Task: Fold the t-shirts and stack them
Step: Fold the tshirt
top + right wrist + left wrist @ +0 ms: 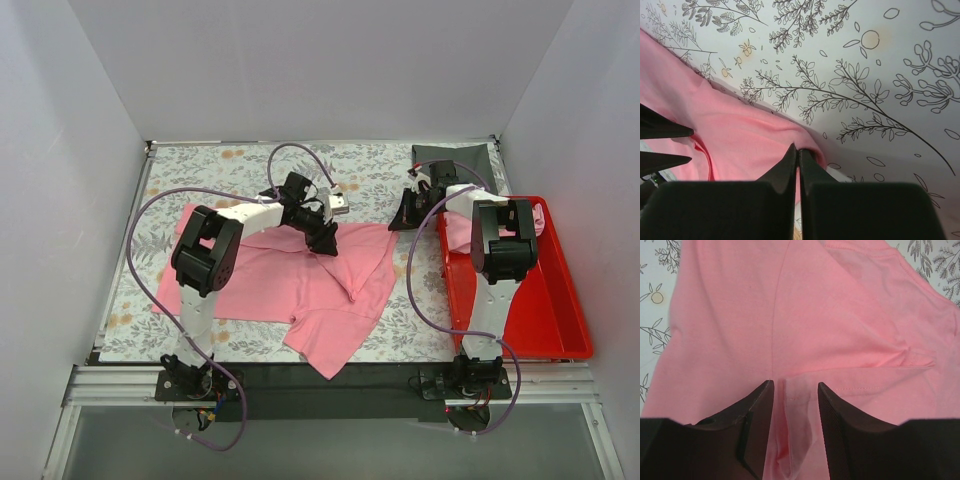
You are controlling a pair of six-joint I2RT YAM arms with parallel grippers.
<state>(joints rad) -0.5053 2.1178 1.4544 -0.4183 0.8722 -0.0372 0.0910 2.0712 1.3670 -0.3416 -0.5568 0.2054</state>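
T-shirt (260, 285), light pink and plain, lies spread on the table (230, 165) from the left side to the middle. One corner of it hangs over the near edge. The table has a white cover printed with grey branches and small orange fruits.

Only from the top camera do we see the whole scene. The left gripper (330, 243) is over the middle of the t-shirt and the right gripper (402, 220) is at its far right corner. A red tray (560, 290) lies at the right with more pink fabric (458, 235) in its far end, and a dark object (452, 155) lies at the far right corner.

The wrist cameras show what the top view hides. In the left wrist view the two black fingers (840, 440) stand apart, with a raised fold of the pink fabric between them. We count this pincer as released, because the gap is wider than the fold. A stitched hem and a long crease run across the smooth, thin fabric there.

In the right wrist view the fingers (780, 175) are pressed together on the edge of the t-shirt. A thin pink line shows between them, and the fabric rises from the table toward the tips.
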